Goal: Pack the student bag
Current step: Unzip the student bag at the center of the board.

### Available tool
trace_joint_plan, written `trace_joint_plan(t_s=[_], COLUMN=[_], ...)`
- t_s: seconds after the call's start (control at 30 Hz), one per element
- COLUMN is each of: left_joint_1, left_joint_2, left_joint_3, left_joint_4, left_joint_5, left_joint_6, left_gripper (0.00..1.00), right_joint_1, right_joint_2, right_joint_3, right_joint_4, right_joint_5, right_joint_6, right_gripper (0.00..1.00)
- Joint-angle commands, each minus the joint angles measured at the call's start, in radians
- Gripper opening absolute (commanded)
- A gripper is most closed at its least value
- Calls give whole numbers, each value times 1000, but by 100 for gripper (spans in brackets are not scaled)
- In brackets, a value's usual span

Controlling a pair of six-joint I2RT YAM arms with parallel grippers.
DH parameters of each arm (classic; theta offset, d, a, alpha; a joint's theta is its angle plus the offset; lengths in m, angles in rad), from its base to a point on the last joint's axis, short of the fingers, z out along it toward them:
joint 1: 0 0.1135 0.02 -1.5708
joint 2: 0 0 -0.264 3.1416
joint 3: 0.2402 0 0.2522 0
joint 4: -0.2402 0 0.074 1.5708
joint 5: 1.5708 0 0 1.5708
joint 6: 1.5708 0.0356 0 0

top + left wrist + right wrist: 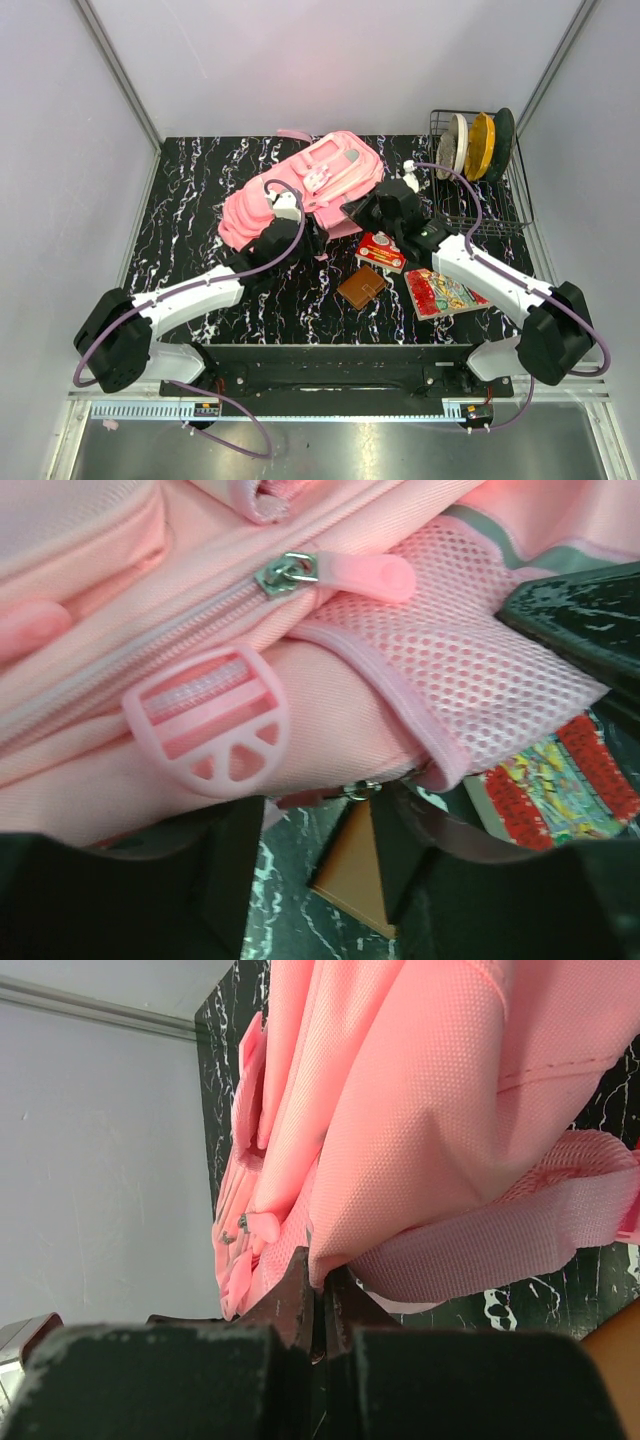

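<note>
Right jaws clamp the student bag [420, 1110]; left jaws stand half-open beside it.

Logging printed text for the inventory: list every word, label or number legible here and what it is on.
Nothing reads clearly enough to quote.
On the student bag, the white label: too small to read.
On the red box: print too small to read.
On the colourful book: cover lettering blurred.
</note>
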State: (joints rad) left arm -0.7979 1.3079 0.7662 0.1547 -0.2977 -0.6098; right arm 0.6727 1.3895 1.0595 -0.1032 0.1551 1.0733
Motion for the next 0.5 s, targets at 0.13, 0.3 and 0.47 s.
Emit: trace_joint_plan(t_s=[0.13, 0.3, 0.47], left_joint_1=[14, 14, 14], left_joint_2=[-45, -45, -62], left_joint_3=[51, 67, 82], left_joint_4=[140, 137, 118], left_joint_5=[-6, 16, 29], left_joint_6=[97, 105, 101], left_gripper=[41, 34, 21], right_joint_1=[27, 27, 27], right_joint_2=[-104, -106, -99], right_joint_3=[37, 42, 39], right_joint_4=[33, 23, 19], right_joint_5=[-130, -150, -146], right_joint_6=[-13, -26, -35], right_gripper=[0, 0, 0])
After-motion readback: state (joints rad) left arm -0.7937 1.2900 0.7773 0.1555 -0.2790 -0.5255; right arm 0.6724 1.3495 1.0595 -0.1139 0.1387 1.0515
